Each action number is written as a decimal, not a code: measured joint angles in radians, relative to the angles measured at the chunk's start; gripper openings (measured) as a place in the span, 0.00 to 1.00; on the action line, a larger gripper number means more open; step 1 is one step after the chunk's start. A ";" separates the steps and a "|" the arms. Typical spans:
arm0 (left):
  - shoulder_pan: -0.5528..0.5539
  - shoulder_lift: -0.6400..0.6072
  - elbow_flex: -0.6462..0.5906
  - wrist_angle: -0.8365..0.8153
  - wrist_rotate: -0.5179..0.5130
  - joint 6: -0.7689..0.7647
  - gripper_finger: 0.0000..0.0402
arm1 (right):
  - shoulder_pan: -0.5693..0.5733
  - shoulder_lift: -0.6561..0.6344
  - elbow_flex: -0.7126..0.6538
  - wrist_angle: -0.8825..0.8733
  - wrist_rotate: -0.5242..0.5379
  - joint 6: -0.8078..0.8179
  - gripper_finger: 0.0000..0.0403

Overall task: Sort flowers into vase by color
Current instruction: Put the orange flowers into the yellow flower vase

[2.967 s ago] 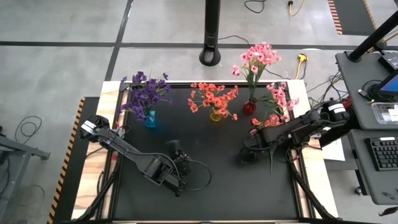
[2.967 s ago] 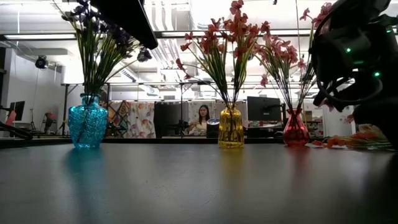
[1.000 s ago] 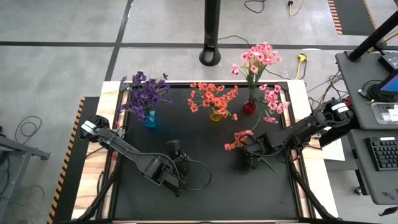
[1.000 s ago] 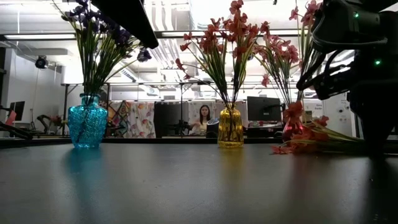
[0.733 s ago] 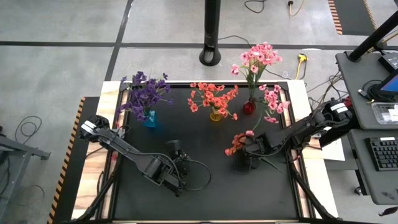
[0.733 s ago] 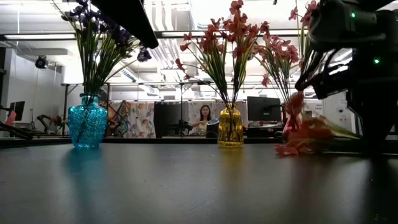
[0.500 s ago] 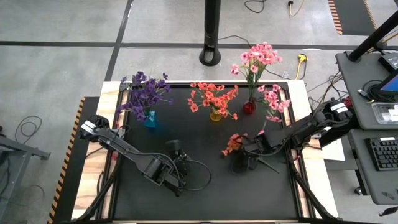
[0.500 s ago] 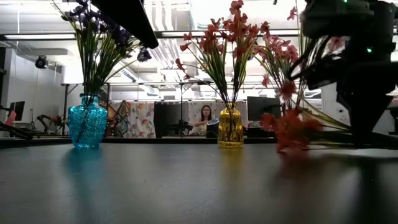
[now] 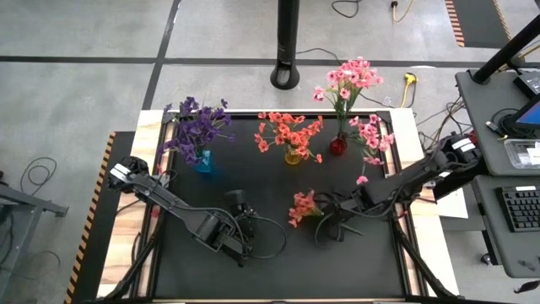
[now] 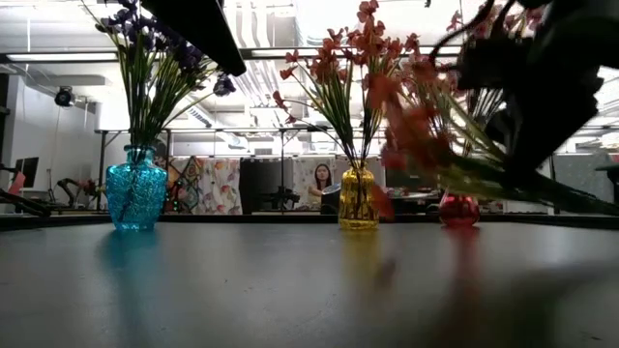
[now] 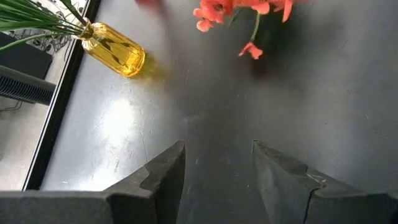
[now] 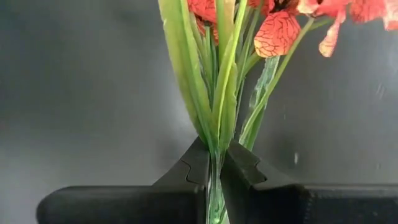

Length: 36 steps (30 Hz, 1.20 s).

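Flowers, left to right along the far edge of the black worktop [image 9: 278, 262]: purple sprays [image 9: 196, 127] in a blue vase [image 9: 204, 162], orange-red in a yellow vase [image 9: 293, 155], pink in a red vase [image 9: 337, 147]. Left end effector [image 9: 239, 201] rests mid-worktop, fingers apart. Right end effector [image 9: 323, 228] is clamped on an orange-red spray [image 9: 302, 206] above the worktop. Grey floor surrounds; monitors stand behind.

Right tool [image 12: 214, 168] clamped; left tool [image 11: 217, 165] parted.

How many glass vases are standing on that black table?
3, in a row along the far edge: a blue vase on the left, a yellow vase in the middle, a red vase on the right.
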 joint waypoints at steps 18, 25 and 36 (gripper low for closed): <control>0.000 0.000 0.000 0.000 -0.001 0.000 0.42 | -0.002 -0.077 -0.004 0.745 0.719 -0.488 0.04; 0.000 0.000 0.000 0.001 -0.001 0.000 0.42 | -0.074 -0.077 -0.030 1.140 0.701 -0.739 0.04; 0.000 0.000 0.000 0.001 -0.002 0.000 0.42 | -0.240 -0.073 -0.039 1.262 0.648 -0.819 0.04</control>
